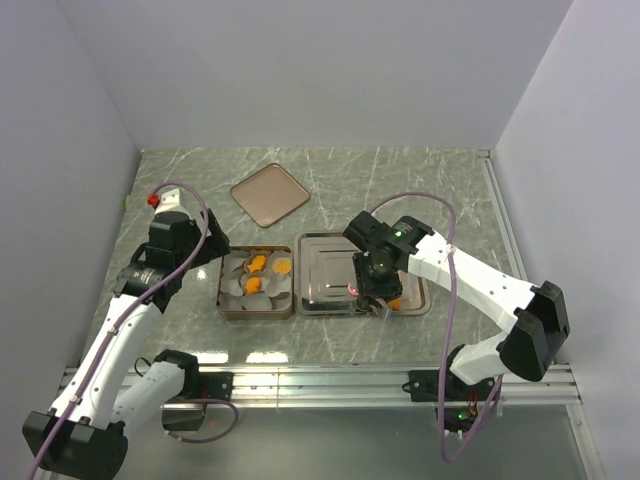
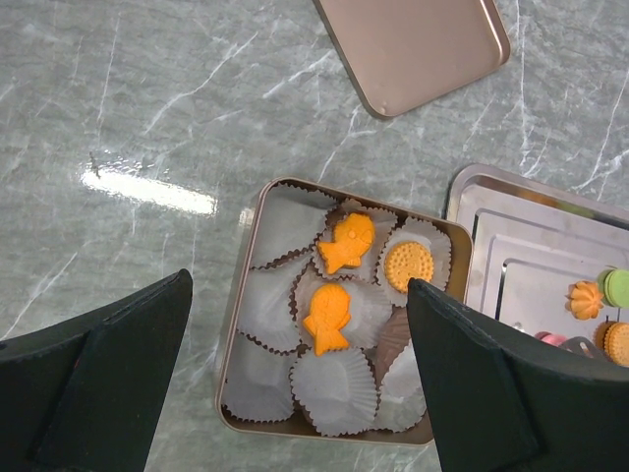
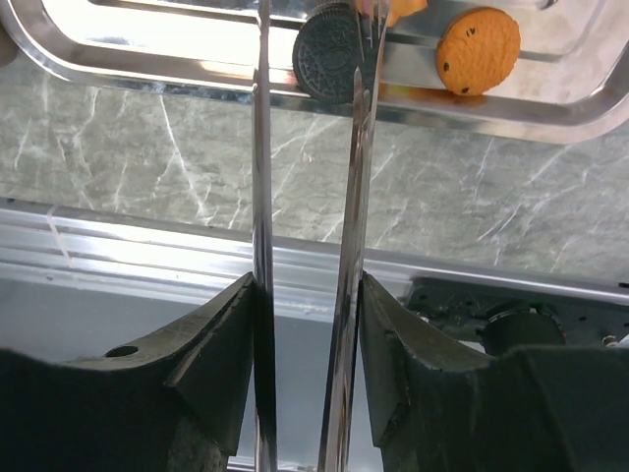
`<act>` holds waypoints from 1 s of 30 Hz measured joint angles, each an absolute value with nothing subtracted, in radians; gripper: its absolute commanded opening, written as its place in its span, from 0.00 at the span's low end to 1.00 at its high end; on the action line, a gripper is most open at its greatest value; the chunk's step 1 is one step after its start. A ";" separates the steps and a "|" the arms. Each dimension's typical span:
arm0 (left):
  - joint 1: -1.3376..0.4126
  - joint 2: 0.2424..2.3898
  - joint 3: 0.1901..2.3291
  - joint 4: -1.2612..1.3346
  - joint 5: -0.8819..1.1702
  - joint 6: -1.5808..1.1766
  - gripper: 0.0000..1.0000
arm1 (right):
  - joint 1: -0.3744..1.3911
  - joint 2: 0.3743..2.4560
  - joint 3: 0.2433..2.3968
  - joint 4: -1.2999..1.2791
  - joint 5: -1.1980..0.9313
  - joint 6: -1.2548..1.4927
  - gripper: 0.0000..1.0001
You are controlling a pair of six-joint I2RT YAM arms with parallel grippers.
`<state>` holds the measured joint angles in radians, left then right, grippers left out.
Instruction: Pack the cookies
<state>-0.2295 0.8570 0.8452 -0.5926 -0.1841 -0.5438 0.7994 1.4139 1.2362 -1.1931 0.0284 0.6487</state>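
Three orange cookies lie in white paper cups inside the square tin (image 2: 236,324): two fish shapes (image 2: 347,242) (image 2: 328,319) and a round one (image 2: 408,265). My left gripper (image 2: 299,282) hangs open above the tin with nothing between its fingers. My right gripper (image 3: 307,285) is shut on metal tongs (image 3: 261,177). The tong tips reach into the steel tray (image 3: 147,79) on either side of a dark round cookie (image 3: 329,64); I cannot tell whether they pinch it. An orange chip cookie (image 3: 478,51) lies beside it. More cookies sit on the tray, orange (image 2: 584,299), green (image 2: 618,287) and pink (image 2: 552,338).
The tin's copper-coloured lid (image 1: 270,194) lies flat on the marble table behind the tin (image 1: 222,290) and the tray (image 1: 320,250). An aluminium rail (image 1: 320,380) runs along the table's near edge, by the arm bases. Grey walls close the left, back and right.
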 measured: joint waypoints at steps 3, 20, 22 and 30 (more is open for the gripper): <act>-0.235 0.857 0.845 -0.593 -0.189 -0.544 0.96 | 0.798 1.433 1.236 -1.179 0.028 0.639 0.50; -0.240 0.857 0.845 -0.596 -0.200 -0.545 0.96 | 0.797 1.496 1.237 -1.137 0.006 0.620 0.52; -0.240 0.857 0.845 -0.596 -0.200 -0.545 0.96 | 0.797 1.507 1.239 -1.138 0.007 0.616 0.52; -0.240 0.857 0.845 -0.596 -0.204 -0.545 0.96 | 0.806 1.553 1.297 -1.156 0.020 0.601 0.53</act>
